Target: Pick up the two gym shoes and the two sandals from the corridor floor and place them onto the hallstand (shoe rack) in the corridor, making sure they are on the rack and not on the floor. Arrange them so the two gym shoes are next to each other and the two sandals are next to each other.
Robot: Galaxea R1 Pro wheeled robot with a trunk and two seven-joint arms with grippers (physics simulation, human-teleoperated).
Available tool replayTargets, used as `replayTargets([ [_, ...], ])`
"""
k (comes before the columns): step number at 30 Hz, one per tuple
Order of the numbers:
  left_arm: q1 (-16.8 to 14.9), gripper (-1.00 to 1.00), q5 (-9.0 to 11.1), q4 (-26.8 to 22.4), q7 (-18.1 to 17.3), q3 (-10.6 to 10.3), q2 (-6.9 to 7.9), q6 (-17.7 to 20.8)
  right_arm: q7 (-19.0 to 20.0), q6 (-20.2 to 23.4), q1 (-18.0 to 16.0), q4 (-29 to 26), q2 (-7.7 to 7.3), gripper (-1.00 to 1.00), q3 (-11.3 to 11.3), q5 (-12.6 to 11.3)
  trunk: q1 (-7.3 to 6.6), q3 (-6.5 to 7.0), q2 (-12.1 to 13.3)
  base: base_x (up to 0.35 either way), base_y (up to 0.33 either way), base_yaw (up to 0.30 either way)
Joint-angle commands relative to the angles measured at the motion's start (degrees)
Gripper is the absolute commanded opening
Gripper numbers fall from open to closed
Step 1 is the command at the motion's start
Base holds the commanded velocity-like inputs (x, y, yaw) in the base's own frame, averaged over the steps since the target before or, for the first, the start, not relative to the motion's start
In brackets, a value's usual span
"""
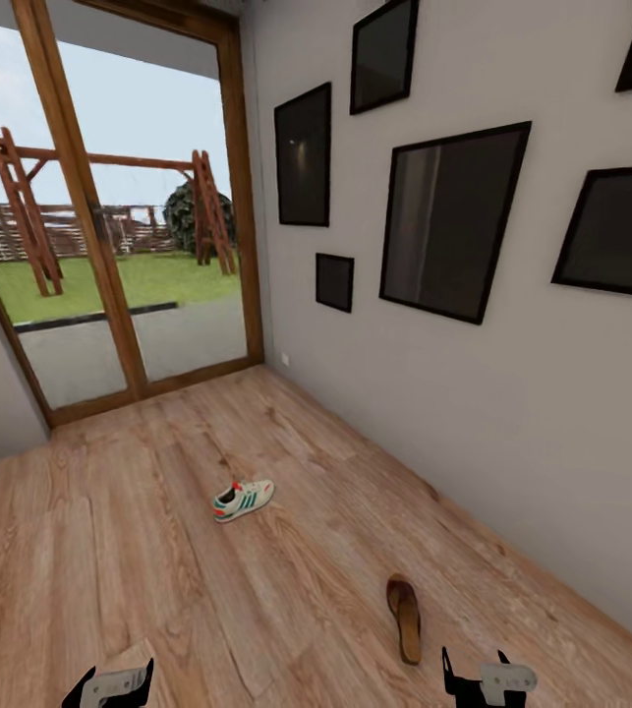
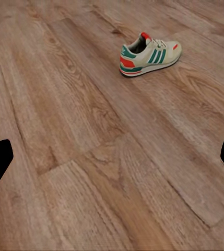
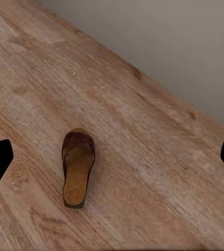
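One gym shoe (image 1: 243,500) and one sandal (image 1: 405,618) lie well apart on the corridor floor (image 1: 139,551), not yet on any rack. The left end effector (image 1: 111,685) and right end effector (image 1: 488,680) hang wide open, empty.

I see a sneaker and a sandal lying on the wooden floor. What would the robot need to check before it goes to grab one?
1. Sandal within sight and near the right tool: ok, it lies just ahead on the floor.
2. Gym shoe located: ok, farther off, upright on its sole.
3. Both tools free to grasp: ok, right tool and left tool are open and hold nothing.
4. Path to the sandal: ok, bare planks between it and the tool.
5. Room beside the wall: ok, the sandal lies apart from it.
6. Second shoe, second sandal and the rack: cannot tell where they are.
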Motion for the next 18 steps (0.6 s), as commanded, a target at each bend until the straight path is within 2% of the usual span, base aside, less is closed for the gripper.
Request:
replayTargets([
  [1,-0.04,1.0,-0.58,0.02,-0.28,0.49,-0.04,-0.2,-0.44,-0.07,-0.05,0.05,0.01,1.0,0.24,0.24,-0.01,0.01,-0.02,0.0,0.0,-0.217],
  [13,-0.07,1.0,-0.58,0.02,-0.28,0.49,-0.04,-0.2,-0.44,-0.07,-0.05,0.05,0.02,1.0,0.22,0.24,-0.01,0.72,-0.02,0.0,0.01,-0.217],
  [18,-0.04,1.0,-0.58,0.02,-0.28,0.49,-0.04,-0.2,-0.44,-0.07,-0.05,0.05,0.01,1.0,0.23,0.24,-0.01,1.01,-0.02,0.0,0.176,-0.217],
])
